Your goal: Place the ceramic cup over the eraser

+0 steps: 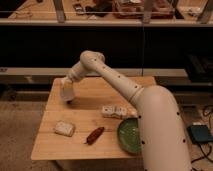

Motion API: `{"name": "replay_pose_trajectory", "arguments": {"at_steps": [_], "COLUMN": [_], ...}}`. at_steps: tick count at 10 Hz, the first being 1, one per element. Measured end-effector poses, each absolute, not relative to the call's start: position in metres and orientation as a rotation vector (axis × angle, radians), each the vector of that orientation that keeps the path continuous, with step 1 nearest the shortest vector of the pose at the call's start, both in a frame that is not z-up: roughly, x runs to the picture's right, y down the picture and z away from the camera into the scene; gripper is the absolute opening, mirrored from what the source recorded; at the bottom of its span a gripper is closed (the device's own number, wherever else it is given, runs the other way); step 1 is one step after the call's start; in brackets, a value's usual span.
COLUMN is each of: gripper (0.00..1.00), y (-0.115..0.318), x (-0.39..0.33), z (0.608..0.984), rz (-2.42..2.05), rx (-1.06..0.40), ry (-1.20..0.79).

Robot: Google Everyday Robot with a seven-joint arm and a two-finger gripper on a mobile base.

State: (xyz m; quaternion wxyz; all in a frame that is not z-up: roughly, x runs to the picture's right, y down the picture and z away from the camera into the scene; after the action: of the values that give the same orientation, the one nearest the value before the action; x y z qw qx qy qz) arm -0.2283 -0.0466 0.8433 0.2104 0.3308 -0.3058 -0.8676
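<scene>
The ceramic cup (66, 92) is a small cream cup held in my gripper (67, 87) at the far left of the wooden table (100, 92). The cup hangs low, just above the tabletop. Only a dark sliver of the black eraser (69, 101) shows under the cup's lower edge; the rest is hidden by the cup. The arm reaches in from the right and bends down to that spot.
A white patterned box (115, 111) lies mid-table. A green plate (131, 135) sits at the front right, partly behind the arm. A red-brown oblong thing (94, 135) and a pale grey-white pad (64, 128) lie near the front edge.
</scene>
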Motion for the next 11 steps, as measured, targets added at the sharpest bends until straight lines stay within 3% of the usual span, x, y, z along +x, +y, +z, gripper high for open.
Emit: {"name": "replay_pose_trajectory", "arguments": {"at_steps": [6, 8, 9, 11], "gripper": [0.07, 0.0, 0.03, 0.22], "y": [-0.0457, -0.0455, -0.0456, -0.0456], "x": [-0.2298, -0.2303, -0.2304, -0.23], "z": [0.8434, 0.8434, 0.8433, 0.8434], "rz": [-2.413, -2.414, -2.413, -2.413], "rx": [0.92, 0.92, 0.921, 0.92], "ry": [-0.853, -0.853, -0.853, -0.853]}}
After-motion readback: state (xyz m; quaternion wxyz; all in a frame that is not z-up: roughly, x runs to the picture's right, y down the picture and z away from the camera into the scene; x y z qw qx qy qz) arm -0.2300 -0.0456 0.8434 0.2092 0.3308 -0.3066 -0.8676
